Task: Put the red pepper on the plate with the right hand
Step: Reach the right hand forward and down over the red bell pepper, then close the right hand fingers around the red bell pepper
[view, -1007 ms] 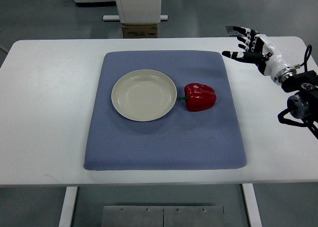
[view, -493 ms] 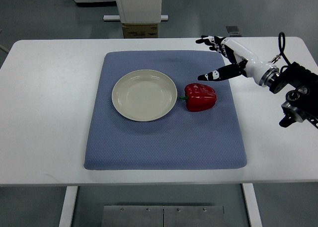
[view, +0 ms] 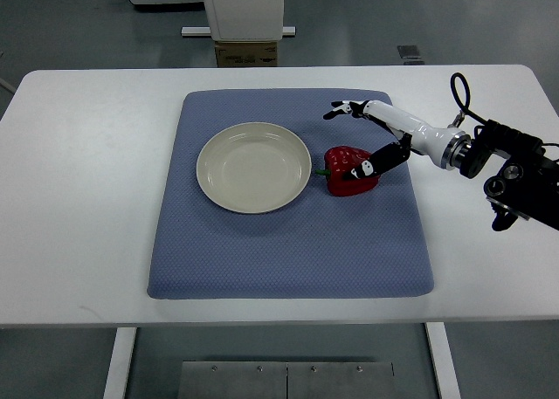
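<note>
A red pepper (view: 345, 176) with a green stem lies on the blue mat (view: 288, 242), just right of the empty cream plate (view: 253, 167). My right hand (view: 358, 141) comes in from the right edge and is over the pepper. Its fingers are spread: the thumb (view: 367, 167) is above the pepper's right side and the other fingers (view: 341, 111) reach past its far side. It is open around the pepper, not closed on it. The left arm is not in view.
The mat lies on a white table (view: 79, 198). A cardboard box (view: 246, 53) and a white stand (view: 240, 6) are beyond the table's far edge. The right arm's wrist and cables (view: 515, 168) hang over the table's right side.
My right hand has moved left and down from the table's far right corner to the pepper. The thumb is now over the pepper. Pepper and plate have not moved.
</note>
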`<state>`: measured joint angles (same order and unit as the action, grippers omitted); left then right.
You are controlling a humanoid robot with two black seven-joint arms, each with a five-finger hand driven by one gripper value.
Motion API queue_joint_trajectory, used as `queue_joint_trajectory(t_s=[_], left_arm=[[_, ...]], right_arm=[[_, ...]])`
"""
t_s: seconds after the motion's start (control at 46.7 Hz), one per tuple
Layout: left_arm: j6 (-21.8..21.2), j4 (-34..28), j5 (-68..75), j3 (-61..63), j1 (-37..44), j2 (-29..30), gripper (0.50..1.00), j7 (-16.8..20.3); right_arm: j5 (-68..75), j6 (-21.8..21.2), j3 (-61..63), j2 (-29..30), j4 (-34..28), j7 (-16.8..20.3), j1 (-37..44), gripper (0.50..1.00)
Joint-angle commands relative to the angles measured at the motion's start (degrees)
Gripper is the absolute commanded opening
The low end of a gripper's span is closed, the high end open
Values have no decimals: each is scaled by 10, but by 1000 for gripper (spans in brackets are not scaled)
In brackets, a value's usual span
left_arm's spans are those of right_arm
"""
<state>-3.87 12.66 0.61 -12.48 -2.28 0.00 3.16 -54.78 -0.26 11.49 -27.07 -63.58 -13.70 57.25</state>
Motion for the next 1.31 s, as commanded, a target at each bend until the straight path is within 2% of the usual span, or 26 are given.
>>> queue_joint_trajectory(t_s=[0.0,0.214,0.536,1.093,1.286], left_arm=[[0,0,0,0,0,0,1000,0],[0,0,0,0,0,0,1000,0],[0,0,0,0,0,0,1000,0],[0,0,0,0,0,0,1000,0],[0,0,0,0,0,0,1000,0]], right_arm=[[-6,1,-12,0,6,4,1,981],[-8,3,-31,9,37,12,5,966],[-7,3,-31,27,43,44,3,954],[-8,4,-38,53,62,52,-2,945],[-8,4,-39,53,68,52,-2,918]])
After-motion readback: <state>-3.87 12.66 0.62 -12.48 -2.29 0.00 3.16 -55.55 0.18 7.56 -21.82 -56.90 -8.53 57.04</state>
